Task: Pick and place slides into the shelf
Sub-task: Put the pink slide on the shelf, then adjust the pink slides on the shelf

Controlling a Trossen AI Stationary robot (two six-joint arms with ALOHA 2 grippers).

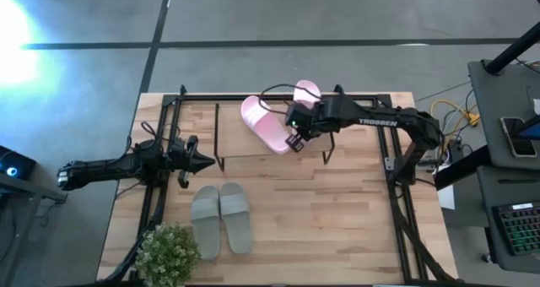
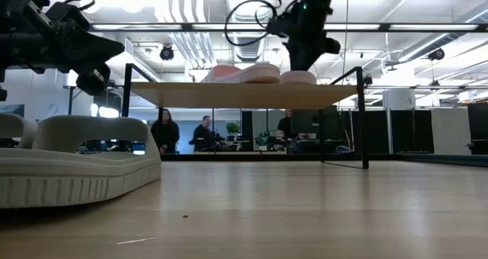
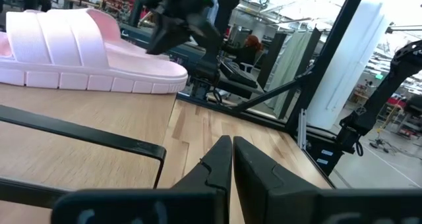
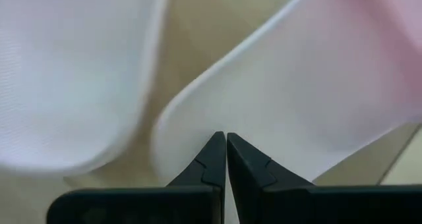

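Here the right gripper (image 1: 294,140), fingers pressed together and empty, hovers over the pink slides (image 1: 265,123) on the shelf (image 1: 253,148); the left gripper (image 1: 207,160) is likewise closed.

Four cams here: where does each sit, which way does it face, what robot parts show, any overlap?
High: overhead, straight down; both arms, shelf, grey-green slides.
Low: table height, level toward the room; right gripper above the shelf.
Left wrist: past the shut left gripper toward a pink slide.
Right wrist: shut fingers, close over pink slides.
Shared: high and low both show the shelf's pink pair.
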